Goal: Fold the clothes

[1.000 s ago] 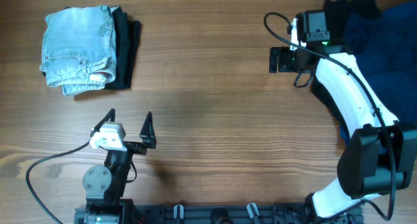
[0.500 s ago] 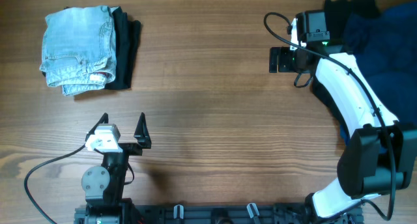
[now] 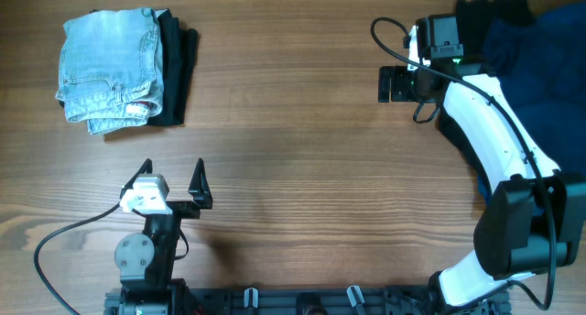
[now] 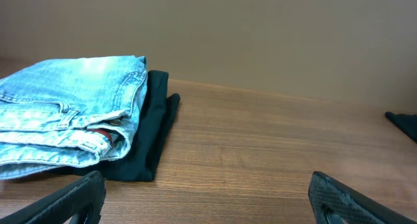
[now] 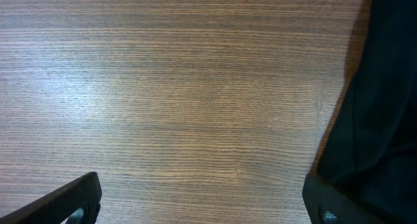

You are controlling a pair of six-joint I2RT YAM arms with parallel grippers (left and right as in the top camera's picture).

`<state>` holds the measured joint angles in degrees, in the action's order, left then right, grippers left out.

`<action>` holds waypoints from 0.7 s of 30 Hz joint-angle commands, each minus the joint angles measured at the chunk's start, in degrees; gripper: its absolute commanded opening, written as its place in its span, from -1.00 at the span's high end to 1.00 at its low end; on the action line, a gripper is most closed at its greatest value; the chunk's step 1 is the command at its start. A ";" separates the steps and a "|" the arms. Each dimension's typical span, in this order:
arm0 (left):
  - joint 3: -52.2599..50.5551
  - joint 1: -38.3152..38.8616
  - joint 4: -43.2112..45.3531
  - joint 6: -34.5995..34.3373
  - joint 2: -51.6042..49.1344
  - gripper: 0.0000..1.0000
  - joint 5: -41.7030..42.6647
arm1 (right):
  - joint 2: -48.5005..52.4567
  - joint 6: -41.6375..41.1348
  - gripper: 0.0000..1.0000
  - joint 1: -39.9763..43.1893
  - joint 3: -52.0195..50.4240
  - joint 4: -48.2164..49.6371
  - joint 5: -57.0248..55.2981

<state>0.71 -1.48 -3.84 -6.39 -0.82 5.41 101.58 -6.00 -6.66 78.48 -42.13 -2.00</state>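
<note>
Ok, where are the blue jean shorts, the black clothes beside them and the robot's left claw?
denim shorts (image 3: 110,63): overhead view, middle of the folded top layer.
black garment (image 3: 180,72): overhead view, strip showing right of the shorts.
left gripper (image 3: 172,166): overhead view, gap midway between its open fingertips.

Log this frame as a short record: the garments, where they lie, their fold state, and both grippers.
denim shorts: folded, at the far left corner of the table, lying on the black garment
black garment: flat under the shorts, one edge showing beside them
dark blue clothes: loose heap at the far right corner
left gripper: open, empty, near edge, apart from the stack
right gripper: open, empty, over bare wood beside the heap
task state: shorts folded and stacked; heap not yet folded
</note>
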 commanded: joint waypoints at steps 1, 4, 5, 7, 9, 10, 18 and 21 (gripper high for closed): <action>-0.37 -0.26 -0.11 -0.52 0.66 -1.00 -0.17 | 0.98 -0.02 -0.99 -0.11 0.59 0.11 -0.81; -0.37 -0.26 -0.11 -0.52 0.66 -1.00 -0.17 | 0.98 0.00 -0.99 -0.11 0.59 0.11 -0.81; -0.37 -0.26 -0.11 -0.52 0.66 -0.99 -0.17 | 0.98 0.00 -0.99 -0.11 0.59 0.11 -0.81; -0.37 -0.26 -0.11 -0.52 0.66 -1.00 -0.17 | 0.98 -0.02 -0.99 -0.11 0.59 0.11 -0.81; -0.37 -0.26 -0.11 -0.52 0.66 -0.99 -0.17 | 0.98 0.00 -0.99 -0.11 0.59 0.11 -0.83; -0.37 -0.26 -0.11 -0.52 0.66 -1.00 -0.17 | 0.98 0.00 -0.99 -0.13 0.59 0.11 -0.81; -0.37 -0.26 -0.11 -0.52 0.66 -1.00 -0.17 | -13.92 0.00 -0.99 -3.34 0.59 0.09 -0.85; -0.37 -0.26 -0.11 -0.52 0.66 -1.00 -0.17 | -22.51 0.00 -0.99 -3.45 0.37 0.13 -0.83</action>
<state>0.71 -1.48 -3.84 -6.37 -0.82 5.41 87.20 -6.00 -10.07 78.26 -42.26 -2.00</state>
